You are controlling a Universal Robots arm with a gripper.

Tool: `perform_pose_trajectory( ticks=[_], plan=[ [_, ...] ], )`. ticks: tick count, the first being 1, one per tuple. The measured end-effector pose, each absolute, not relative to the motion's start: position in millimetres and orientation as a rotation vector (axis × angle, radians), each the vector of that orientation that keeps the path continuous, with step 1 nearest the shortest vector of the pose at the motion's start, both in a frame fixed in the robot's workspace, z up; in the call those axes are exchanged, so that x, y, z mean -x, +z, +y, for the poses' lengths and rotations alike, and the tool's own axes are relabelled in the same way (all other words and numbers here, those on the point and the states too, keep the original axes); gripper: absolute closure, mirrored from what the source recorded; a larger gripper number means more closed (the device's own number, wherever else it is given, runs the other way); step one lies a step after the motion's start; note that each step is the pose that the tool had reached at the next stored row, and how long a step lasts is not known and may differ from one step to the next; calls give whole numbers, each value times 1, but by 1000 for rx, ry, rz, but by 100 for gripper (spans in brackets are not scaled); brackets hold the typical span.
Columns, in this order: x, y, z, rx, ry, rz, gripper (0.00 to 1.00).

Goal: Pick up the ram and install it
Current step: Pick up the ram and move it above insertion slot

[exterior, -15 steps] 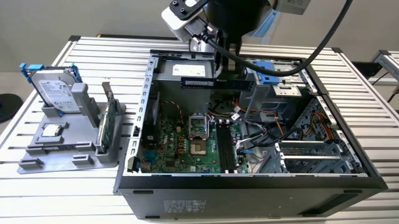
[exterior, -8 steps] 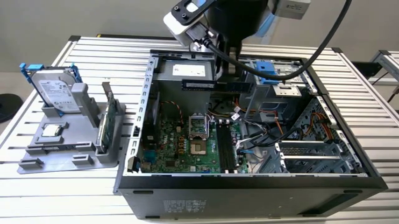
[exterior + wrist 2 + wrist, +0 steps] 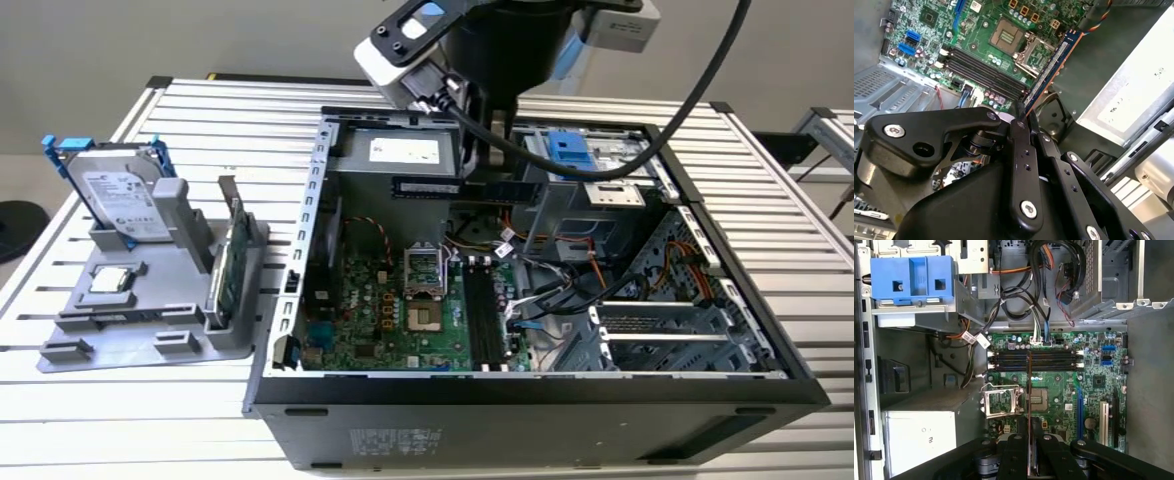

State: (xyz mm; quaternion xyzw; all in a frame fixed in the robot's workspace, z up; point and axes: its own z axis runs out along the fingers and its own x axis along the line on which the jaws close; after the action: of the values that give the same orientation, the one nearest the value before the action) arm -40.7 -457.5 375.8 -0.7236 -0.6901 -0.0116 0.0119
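On the exterior view's left, a grey fixture (image 3: pixel 147 335) on the slatted worktop (image 3: pixel 200 105) propped the hard drive (image 3: pixel 123 195) and green card (image 3: pixel 230 265) upright, likely for easy grasping. Rightward, the open computer case (image 3: pixel 534 420) lay on its side, motherboard (image 3: pixel 374 300) facing up for access. The gripper (image 3: pixel 1024 112) was clamped on the ram (image 3: pixel 1050 65), which hung edge-down above the board, seemingly crosswise to the empty memory slots (image 3: pixel 1054 360) and not yet seated.
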Motion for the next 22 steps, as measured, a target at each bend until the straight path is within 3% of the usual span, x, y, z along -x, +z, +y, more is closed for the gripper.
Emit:
perform_pose_trajectory(
  ticks=[22],
  plan=[
    [36,353,-453,2256,-36,-2152,100]
  ],
)
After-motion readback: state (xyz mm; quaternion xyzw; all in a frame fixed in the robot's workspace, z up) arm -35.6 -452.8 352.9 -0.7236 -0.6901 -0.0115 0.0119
